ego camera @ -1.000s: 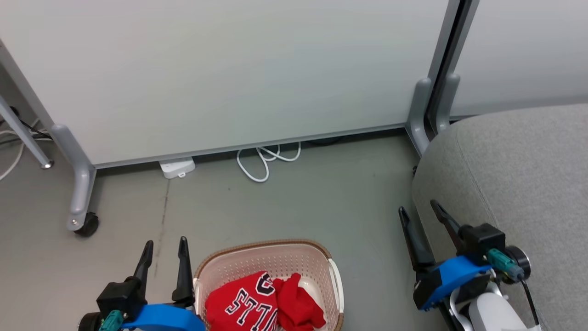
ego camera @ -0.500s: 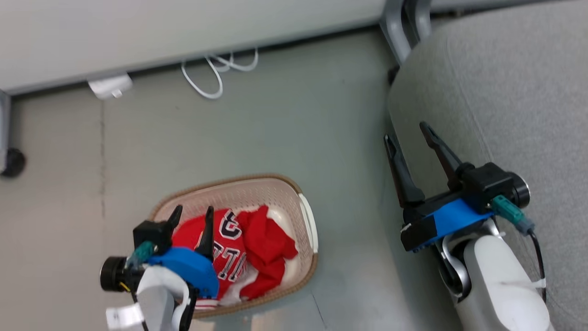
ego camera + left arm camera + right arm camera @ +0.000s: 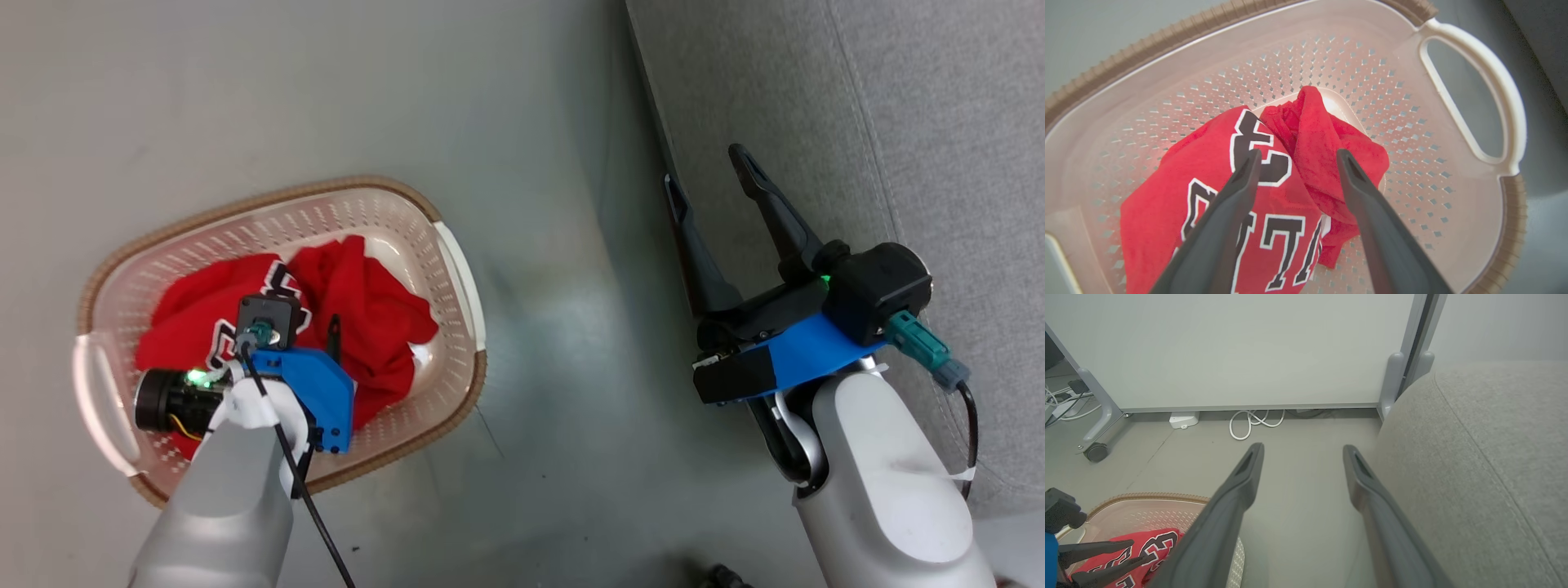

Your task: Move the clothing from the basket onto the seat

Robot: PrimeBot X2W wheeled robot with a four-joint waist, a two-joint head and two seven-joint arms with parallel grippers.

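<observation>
The cream basket [image 3: 245, 200] stands on the floor at the left, its brown rim [image 3: 1167, 32] and white handle [image 3: 1506, 102] close in the left wrist view. Inside lie the lettered red jersey [image 3: 1274, 228] and the plainer red garment [image 3: 1323, 155], bunched together. My left gripper [image 3: 1298, 153] points down into the basket, open, its fingers straddling the spot where the two garments meet; contact is unclear. My right gripper [image 3: 704, 167] hangs open and empty beside the front edge of the grey seat [image 3: 898, 122].
In the right wrist view a pale partition panel [image 3: 1249, 351] stands behind the grey floor [image 3: 1306, 477], with a caster [image 3: 1096, 451], a white cable loop [image 3: 1249, 424] and a small white box [image 3: 1182, 419] at its foot.
The head camera has tilted down. My left gripper has moved from beside the basket to above the clothing inside it. The right gripper stays open by the seat.
</observation>
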